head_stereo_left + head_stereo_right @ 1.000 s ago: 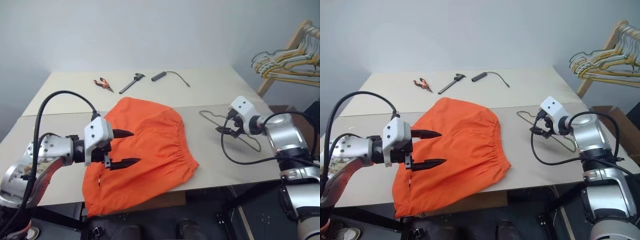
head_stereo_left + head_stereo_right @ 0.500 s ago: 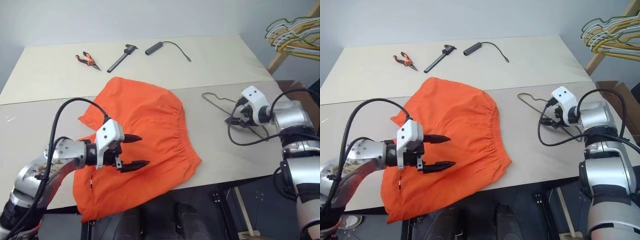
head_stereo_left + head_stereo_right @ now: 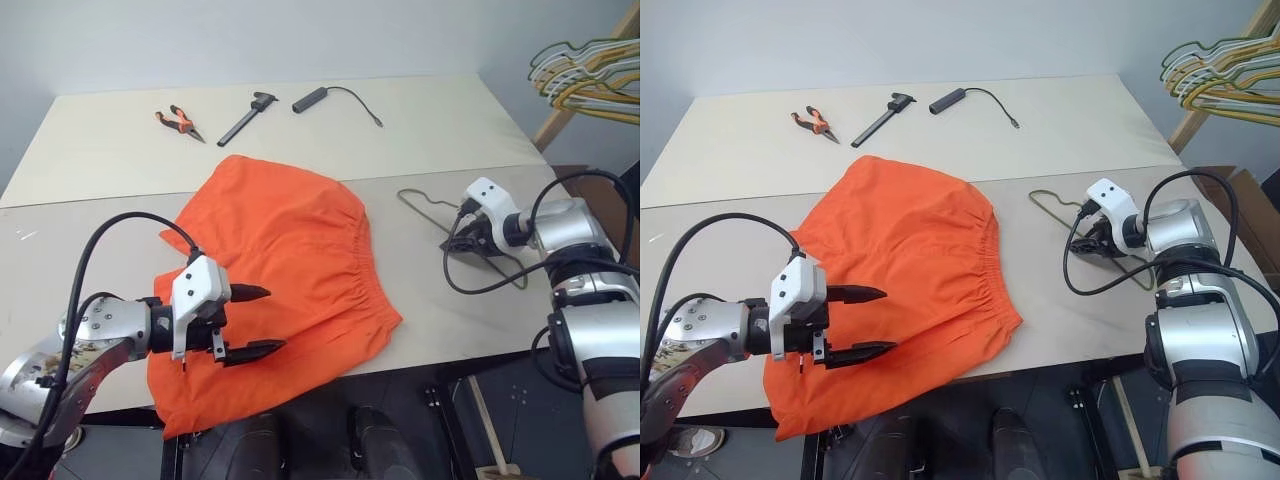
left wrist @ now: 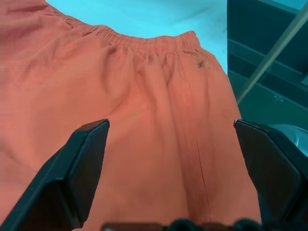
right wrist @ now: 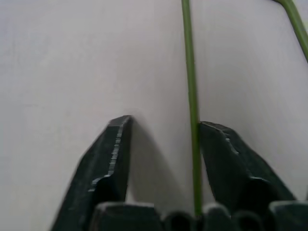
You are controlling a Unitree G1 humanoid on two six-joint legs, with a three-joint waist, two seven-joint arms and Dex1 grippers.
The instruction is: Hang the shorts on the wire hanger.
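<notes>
Shorts (image 3: 278,272) spread flat on the desk (image 3: 420,130), left pincer (image 3: 247,322) released wide above their near edge, wire hanger (image 3: 440,212) lying beside them, right wrist view showing its wire (image 5: 191,96) between the right pincer (image 5: 163,127) fingers, not yet clenched

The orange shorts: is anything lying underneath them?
The shorts lie flat on the pale table, their lower edge hanging over its front. Whether something hides under the fabric can't be seen. The wire hanger lies apart, on bare table, not beneath them.
</notes>
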